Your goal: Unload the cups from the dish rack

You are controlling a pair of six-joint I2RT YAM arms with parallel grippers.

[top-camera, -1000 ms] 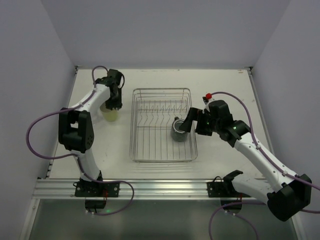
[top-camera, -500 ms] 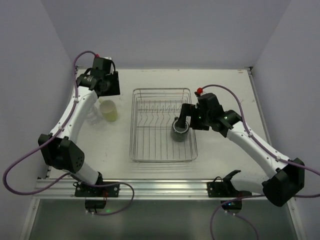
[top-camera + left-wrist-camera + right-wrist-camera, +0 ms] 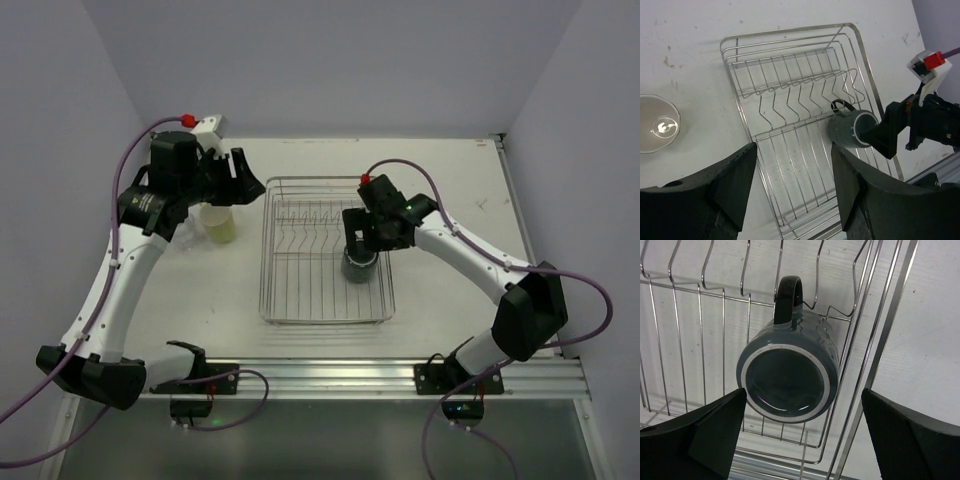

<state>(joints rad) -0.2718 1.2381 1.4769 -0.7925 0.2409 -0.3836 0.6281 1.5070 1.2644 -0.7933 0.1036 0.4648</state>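
The silver wire dish rack (image 3: 266,262) sits mid-table. In it, by the right wall, rests the dark grey mug (image 3: 358,270). My right gripper (image 3: 356,244) hangs open just above it. In the right wrist view the mug (image 3: 787,380) faces the camera base-first, its handle away from me, between my spread fingers (image 3: 804,392). My left gripper (image 3: 240,184) is open and empty, raised by the rack's far left corner. The pale yellow cup (image 3: 222,228) stands on the table left of the rack. A clear tumbler (image 3: 189,240) shows partly beside my left arm.
The left wrist view shows the rack (image 3: 790,31), its plate prongs (image 3: 805,92), the mug (image 3: 852,129), my right gripper (image 3: 890,134) and a pale cup (image 3: 657,131) on the table. The rack's right rim (image 3: 885,340) runs close beside my right finger.
My left gripper has lifted away from the yellow cup and swung up towards the rack; the cup stays on the table. My right gripper has moved left over the mug.
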